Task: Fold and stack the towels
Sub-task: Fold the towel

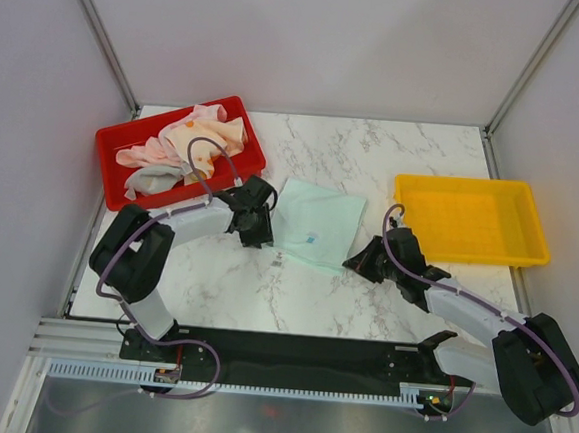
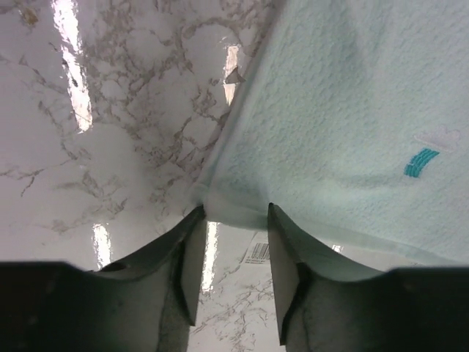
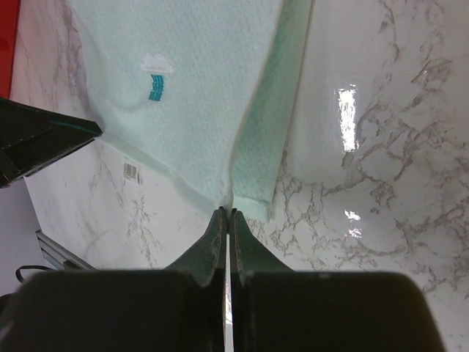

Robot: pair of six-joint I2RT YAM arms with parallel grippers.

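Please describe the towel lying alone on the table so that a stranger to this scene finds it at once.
On the white marble table, look between the red tray at the back left and the yellow tray on the right. The mint towel lies there. It is the only cloth outside the red tray, pale green with a teal mark.

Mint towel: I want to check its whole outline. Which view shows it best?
Top external: almost the whole mint towel lies in view, nearly all its outline visible. Left wrist shows only one corner and the teal mark; right wrist shows a doubled edge and that mark.
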